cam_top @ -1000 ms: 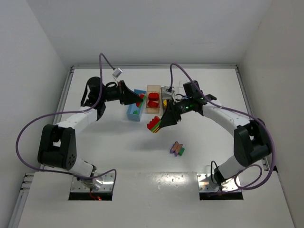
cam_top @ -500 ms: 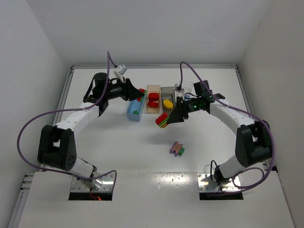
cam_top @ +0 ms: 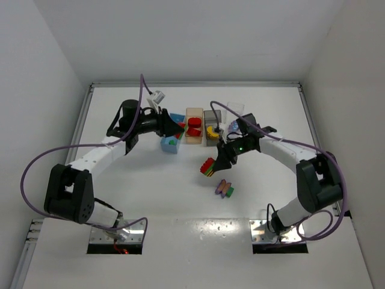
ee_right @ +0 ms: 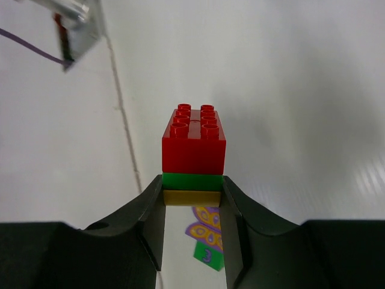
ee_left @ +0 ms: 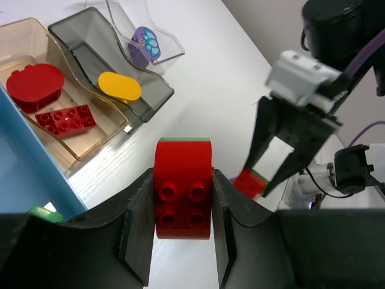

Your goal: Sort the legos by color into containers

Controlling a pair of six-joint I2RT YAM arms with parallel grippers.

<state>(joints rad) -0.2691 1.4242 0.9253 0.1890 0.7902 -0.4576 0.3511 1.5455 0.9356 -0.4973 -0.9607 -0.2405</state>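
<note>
My left gripper is shut on a red rounded lego with a green edge at its far end, held above the table by the light blue container. My right gripper is shut on a striped stack of legos, red over green over yellow, seen in the top view just off the table's middle. The pale orange container holds red legos. A yellow oval piece sits in the dark grey container, and a purple piece in the clear one.
A purple butterfly piece joined to a green brick lies on the table below the right gripper. A green lego shows in the blue container. The containers stand side by side at the back centre.
The right gripper carried the striped stack right and then toward the near side, away from the containers. The left arm shifted slightly right, keeping hold of the red lego.
</note>
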